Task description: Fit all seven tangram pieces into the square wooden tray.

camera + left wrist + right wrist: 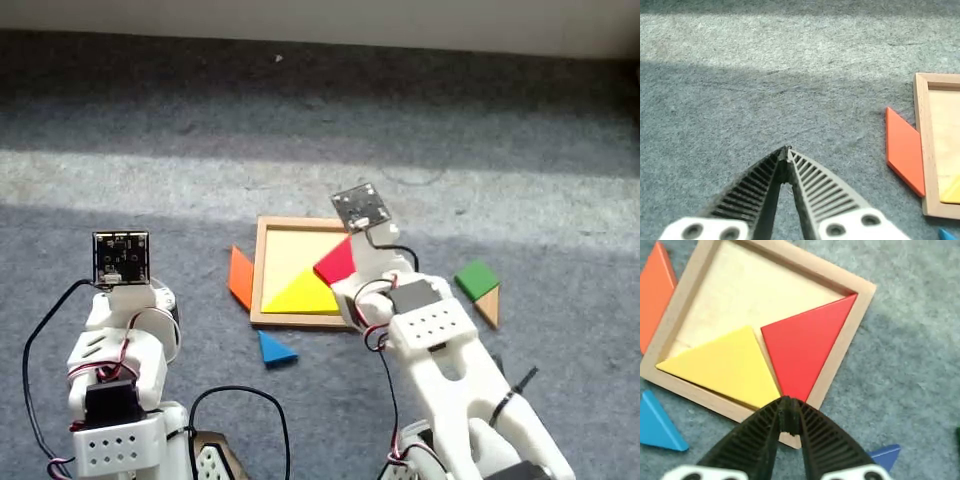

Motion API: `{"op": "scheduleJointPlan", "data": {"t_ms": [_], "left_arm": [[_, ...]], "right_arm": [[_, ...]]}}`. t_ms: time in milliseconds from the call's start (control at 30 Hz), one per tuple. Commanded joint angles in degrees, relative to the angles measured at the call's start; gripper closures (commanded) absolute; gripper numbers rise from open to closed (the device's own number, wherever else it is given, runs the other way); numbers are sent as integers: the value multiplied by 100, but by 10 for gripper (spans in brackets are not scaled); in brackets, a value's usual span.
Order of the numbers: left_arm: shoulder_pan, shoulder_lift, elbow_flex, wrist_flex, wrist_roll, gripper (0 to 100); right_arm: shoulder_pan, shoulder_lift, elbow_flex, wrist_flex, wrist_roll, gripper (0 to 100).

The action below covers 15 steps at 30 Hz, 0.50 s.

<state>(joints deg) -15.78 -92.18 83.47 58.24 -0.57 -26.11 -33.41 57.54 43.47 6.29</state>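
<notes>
Closed pincer (785, 401), one tray (865, 295), one red triangle (802, 342), one yellow triangle (728, 363)

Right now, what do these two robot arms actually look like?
Both the left arm and right arm are chunky white plastic shells around black motor blocks, dotted with small holes. Thin red, black and white wires loop between joints, and a black cable curls on the carpet between them. The left gripper and right gripper have black, ribbed, tapering fingers.
</notes>
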Motion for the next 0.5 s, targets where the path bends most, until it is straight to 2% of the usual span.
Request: {"op": "scheduleJointPlan", "data": {"t_ms": [0, 333, 400, 467], "left_arm": [[-22, -40, -31, -18, 35, 995], [-40, -40, -31, -18, 35, 995], [-40, -40, -31, -18, 26, 995], [-31, -40, -31, -18, 26, 995]], "right_arm": [[444, -523, -57, 470, 70, 988], [1631, -532, -1446, 2422, 862, 988], [2070, -532, -1640, 2589, 1081, 978], [2642, -532, -1745, 2615, 1240, 925]]}}
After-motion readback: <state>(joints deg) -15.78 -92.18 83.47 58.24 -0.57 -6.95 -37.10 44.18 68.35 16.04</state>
